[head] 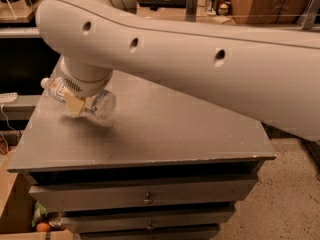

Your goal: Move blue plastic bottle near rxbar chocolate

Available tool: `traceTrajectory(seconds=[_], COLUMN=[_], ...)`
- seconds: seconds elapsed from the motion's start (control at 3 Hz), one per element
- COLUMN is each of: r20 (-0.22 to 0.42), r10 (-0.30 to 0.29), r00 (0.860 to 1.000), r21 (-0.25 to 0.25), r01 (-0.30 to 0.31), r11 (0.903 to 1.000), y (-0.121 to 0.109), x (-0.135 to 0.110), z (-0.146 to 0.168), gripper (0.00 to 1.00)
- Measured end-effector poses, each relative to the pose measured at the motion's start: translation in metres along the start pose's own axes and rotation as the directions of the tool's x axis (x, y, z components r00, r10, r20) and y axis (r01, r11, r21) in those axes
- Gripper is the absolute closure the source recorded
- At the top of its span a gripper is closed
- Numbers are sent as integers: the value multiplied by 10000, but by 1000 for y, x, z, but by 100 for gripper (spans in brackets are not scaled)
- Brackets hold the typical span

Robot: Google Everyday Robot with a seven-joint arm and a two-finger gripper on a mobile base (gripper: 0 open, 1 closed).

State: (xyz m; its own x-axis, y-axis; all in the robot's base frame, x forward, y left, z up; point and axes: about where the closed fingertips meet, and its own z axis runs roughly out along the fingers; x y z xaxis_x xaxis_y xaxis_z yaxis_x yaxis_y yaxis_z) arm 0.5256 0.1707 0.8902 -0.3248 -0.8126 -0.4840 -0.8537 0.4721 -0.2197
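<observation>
Grey drawer cabinet on speckled floor, wood desk behind, cardboard box btm left.
</observation>
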Motion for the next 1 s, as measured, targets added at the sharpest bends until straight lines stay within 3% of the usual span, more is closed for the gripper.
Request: traceTrajectory(seconds=[0.33,0.67,1.0], r20=[311,998,1407], r10=[654,1788,2480], r00=[9974,9788,9585], r21=[923,1701,2024], r01=[-680,-1938,-2730], r11=[9934,9662,9405], y=[-55,-140,-188], x=[2,2,-10], z=[1,12,28], gripper=[100,100,100])
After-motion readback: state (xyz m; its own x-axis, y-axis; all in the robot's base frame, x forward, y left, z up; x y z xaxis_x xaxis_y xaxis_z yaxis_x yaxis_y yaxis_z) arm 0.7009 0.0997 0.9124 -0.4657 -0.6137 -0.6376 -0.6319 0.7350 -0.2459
